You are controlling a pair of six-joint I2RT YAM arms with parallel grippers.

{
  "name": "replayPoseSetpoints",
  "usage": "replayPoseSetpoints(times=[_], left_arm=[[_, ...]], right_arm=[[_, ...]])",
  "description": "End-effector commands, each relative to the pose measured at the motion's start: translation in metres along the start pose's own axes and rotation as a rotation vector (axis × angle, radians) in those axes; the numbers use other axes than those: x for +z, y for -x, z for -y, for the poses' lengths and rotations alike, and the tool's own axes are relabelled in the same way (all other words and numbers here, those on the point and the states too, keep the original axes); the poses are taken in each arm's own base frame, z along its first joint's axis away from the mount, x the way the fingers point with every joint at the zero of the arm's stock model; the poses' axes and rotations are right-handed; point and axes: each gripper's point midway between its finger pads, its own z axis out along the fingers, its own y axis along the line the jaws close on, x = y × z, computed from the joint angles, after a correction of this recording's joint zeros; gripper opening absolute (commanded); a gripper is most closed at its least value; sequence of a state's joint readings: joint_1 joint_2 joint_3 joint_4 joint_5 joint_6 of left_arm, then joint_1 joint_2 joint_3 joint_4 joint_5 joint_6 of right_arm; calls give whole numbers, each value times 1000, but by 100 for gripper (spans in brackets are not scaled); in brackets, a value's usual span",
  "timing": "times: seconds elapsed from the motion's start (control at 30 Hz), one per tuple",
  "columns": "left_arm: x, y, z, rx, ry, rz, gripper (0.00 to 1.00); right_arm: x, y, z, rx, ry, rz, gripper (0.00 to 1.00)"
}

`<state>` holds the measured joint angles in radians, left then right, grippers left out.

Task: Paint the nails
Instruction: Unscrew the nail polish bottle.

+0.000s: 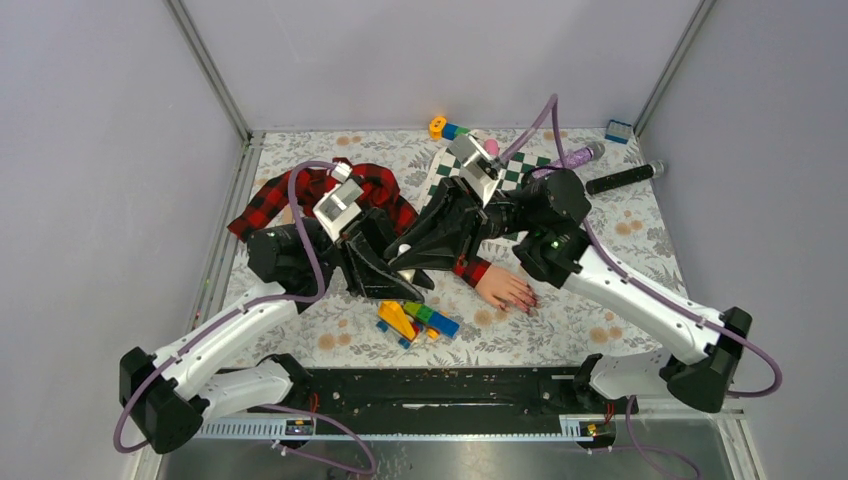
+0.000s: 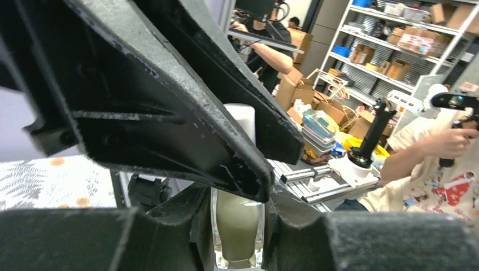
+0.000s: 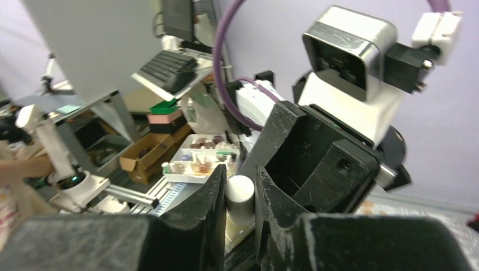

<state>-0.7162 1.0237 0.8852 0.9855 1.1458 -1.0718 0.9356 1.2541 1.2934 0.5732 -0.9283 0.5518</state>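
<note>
Opening step: high mid-frame, left claw squeezed the polish bottle, right claw pinched its cap; a twist seemed needed next.

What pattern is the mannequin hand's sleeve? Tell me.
The sleeve is red-and-black plaid, seen best in the top external view.

Floral-cloth table with plaid-sleeved mannequin hand, toy bricks, checkered mat.
</note>
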Motion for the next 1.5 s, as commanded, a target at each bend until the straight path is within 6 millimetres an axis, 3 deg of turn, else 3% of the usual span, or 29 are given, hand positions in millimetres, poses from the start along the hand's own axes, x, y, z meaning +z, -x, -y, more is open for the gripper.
replayPoseSetpoints(times=[0.0, 0.17, 0.7, 0.73, 0.77, 0.8, 0.9, 0.93, 1.07, 1.23, 1.47], left_arm=[[3, 18, 21, 96, -109, 4, 0], [6, 20, 21, 76, -143, -6, 0], [10, 16, -4, 33, -104, -33, 0], [10, 15, -7, 33, -92, -32, 0], [10, 15, -11, 31, -75, -32, 0], [10, 14, -16, 35, -54, -32, 0], [7, 10, -32, 74, 29, -42, 0], [6, 8, -37, 78, 58, -50, 0], [3, 4, -49, 104, 135, -69, 0], [-2, 1, -57, 133, 196, -76, 0], [-22, -3, -89, 217, 440, -83, 0]], right_arm=[[-16, 37, -112, -133, 451, -79, 0], [-21, 42, -126, -118, 543, -134, 0], [-34, 27, -129, -132, 570, -270, 0], [-33, 31, -127, -122, 556, -251, 4], [-33, 34, -124, -110, 537, -230, 17], [-33, 39, -120, -99, 514, -204, 37], [-37, 54, -100, -66, 405, -108, 94], [-39, 57, -91, -50, 362, -75, 99], [-50, 65, -49, -2, 162, 38, 99], [-64, 54, 11, 21, -154, 104, 99], [-105, 41, 83, 43, -642, 193, 100]])
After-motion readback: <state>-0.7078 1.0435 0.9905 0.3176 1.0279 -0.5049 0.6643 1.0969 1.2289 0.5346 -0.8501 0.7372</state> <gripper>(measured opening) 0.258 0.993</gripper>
